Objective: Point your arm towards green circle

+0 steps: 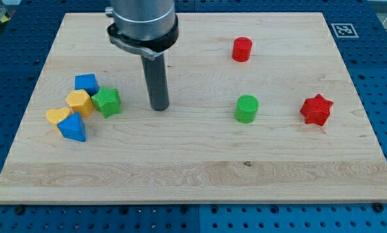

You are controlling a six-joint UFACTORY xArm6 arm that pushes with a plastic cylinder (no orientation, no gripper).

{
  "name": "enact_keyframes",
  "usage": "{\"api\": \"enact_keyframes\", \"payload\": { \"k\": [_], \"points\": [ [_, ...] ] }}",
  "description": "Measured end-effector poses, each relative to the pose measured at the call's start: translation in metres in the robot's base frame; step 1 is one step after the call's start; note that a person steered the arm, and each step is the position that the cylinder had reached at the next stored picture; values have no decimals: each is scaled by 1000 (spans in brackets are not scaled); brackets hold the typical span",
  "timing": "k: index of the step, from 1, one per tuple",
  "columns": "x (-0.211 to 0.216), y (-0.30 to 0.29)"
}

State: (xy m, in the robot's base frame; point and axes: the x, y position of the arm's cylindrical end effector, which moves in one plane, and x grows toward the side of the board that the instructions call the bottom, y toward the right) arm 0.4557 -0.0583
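Camera view: green circle (246, 109) upright, axis vert.

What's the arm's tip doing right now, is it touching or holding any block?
My tip: no gripper, holds nothing, touches no block. It stands between the green star on the view's left and the green circle on the right.

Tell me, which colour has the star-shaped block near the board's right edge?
Red. The star-shaped block shows clearly in the camera view, the only red one.

My tip (159, 107) on board (193, 175), between green star (107, 102) and green circle (246, 109), nearer the star.
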Motion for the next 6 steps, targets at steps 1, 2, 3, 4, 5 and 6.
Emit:
{"api": "enact_keyframes", "payload": {
  "k": [1, 2, 3, 4, 5, 6],
  "points": [
    [-9, 19],
    [-17, 39],
    [-21, 65],
    [-23, 93],
    [-24, 120],
    [-24, 147]
  ]
}}
